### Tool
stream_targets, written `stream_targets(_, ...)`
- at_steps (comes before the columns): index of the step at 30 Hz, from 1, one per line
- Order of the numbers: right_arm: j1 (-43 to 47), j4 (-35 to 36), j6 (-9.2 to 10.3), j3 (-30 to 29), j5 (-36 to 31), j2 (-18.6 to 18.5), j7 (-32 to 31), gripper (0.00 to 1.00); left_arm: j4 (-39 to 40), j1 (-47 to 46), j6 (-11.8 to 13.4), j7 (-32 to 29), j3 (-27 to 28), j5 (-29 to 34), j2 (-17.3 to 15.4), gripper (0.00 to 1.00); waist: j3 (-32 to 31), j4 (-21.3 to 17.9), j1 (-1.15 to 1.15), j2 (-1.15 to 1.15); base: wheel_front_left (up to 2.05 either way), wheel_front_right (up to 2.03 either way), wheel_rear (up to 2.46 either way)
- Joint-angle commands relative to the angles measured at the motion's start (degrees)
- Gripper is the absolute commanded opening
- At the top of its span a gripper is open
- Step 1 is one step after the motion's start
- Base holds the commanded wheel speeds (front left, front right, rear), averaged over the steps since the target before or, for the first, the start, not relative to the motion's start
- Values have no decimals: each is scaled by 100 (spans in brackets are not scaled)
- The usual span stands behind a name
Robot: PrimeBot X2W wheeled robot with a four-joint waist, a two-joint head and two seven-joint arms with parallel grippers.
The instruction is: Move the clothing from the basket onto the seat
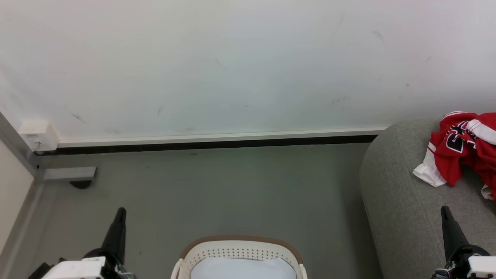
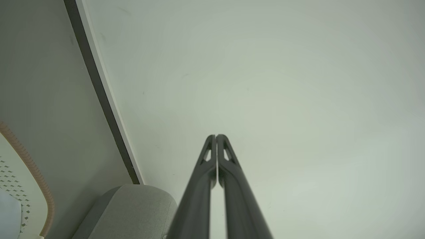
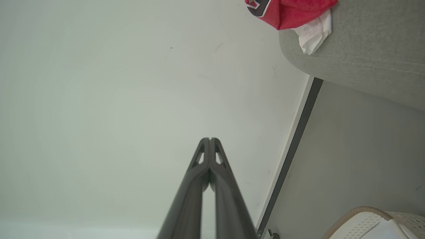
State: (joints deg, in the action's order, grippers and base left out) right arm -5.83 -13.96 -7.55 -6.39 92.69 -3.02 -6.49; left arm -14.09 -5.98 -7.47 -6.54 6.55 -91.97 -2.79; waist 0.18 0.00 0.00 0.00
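Claw fingers are pressed together on both arms, and nothing is pinched between them. The left claw (image 1: 121,212) is seen at the lower left of the head view, pointed up over the grey floor (image 1: 232,193). The right claw (image 1: 445,211) is seen at the lower right, raised over the front part of the grey sofa (image 1: 403,201). In each wrist view the closed fingertips are shown against the pale wall (image 1: 232,69). The clothing (image 1: 461,151), red with white trim and dark lettering, is found crumpled on the sofa near its rounded end, cut off by the right edge of the head view and well apart from the right claw. A white part of it is draped toward the sofa's edge. The basket (image 1: 240,240) is set on the floor at the bottom middle of the head view, between the two claws and near the sofa but apart from it. Its tan rim and rows of small holes are shown, and a white lining (image 1: 242,269) is seen inside. A pale skirting board (image 1: 217,136) is run along the foot of the wall.
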Motion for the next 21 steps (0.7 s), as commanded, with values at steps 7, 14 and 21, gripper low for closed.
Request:
stream_targets(7, -70, -13, 12, -27, -40, 12, -15, 0, 3, -48, -13, -19, 14, -80, -10, 0, 0, 0, 0, 0, 0, 0, 0)
stream_targets(14, -70, -13, 12, -28, -41, 12, -16, 0, 4, -48, -13, -19, 14, -81, -10, 0, 0, 0, 0, 0, 0, 0, 0)
stream_targets(21, -70, -13, 12, -30, -43, 12, -18, 0, 4, -48, -13, -18, 14, -81, -10, 0, 0, 0, 0, 0, 0, 0, 0)
